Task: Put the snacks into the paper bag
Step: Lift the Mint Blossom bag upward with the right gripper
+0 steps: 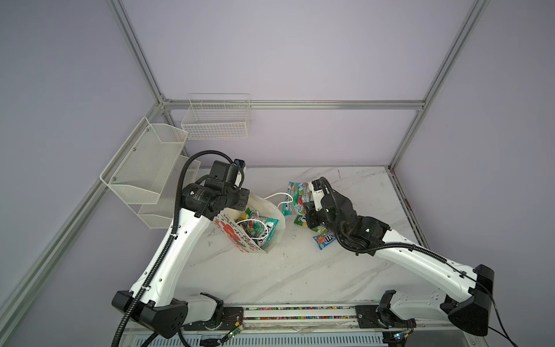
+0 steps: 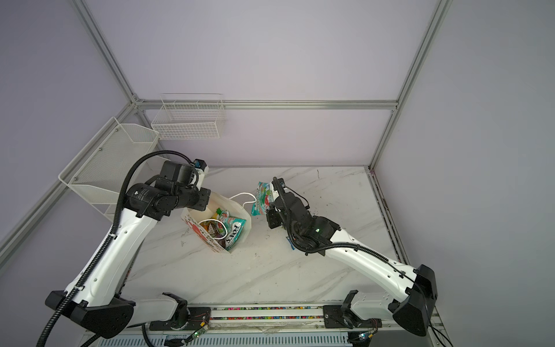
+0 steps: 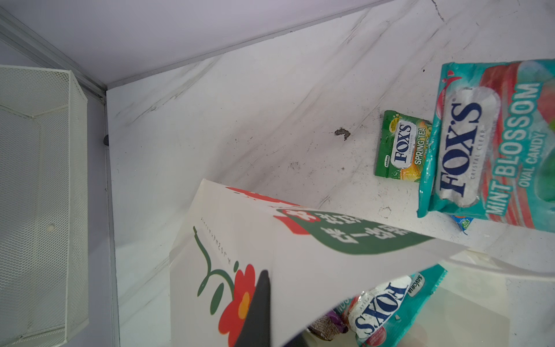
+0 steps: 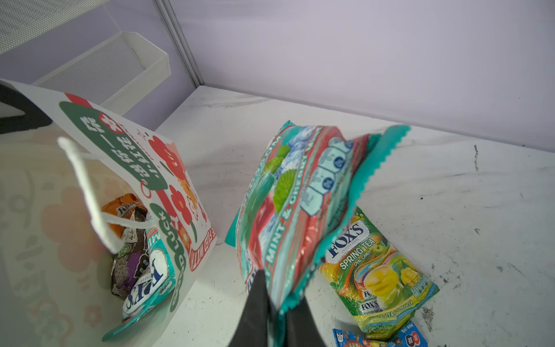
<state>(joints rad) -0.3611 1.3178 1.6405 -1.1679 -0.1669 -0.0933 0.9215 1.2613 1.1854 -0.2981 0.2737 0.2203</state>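
Both clamp: left gripper (image 3: 264, 288) pinches the bag (image 1: 277, 223) wall, right gripper (image 4: 276, 303) holds a teal packet (image 4: 300, 195) at the bag's two o'clock.

White marble table (image 1: 300, 270), scuffed. Paper bag (image 1: 232, 234) stands mid-frame. Right of it, green-yellow FOX'S packet (image 1: 299, 220) lies flat, with blue m&m's packet (image 1: 326, 239) touching its lower edge.

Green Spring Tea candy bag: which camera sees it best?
Right wrist view: the green Spring Tea bag lies nearly whole, print readable. Left wrist view shows it smaller, partly covered; in a top view only its corner shows.
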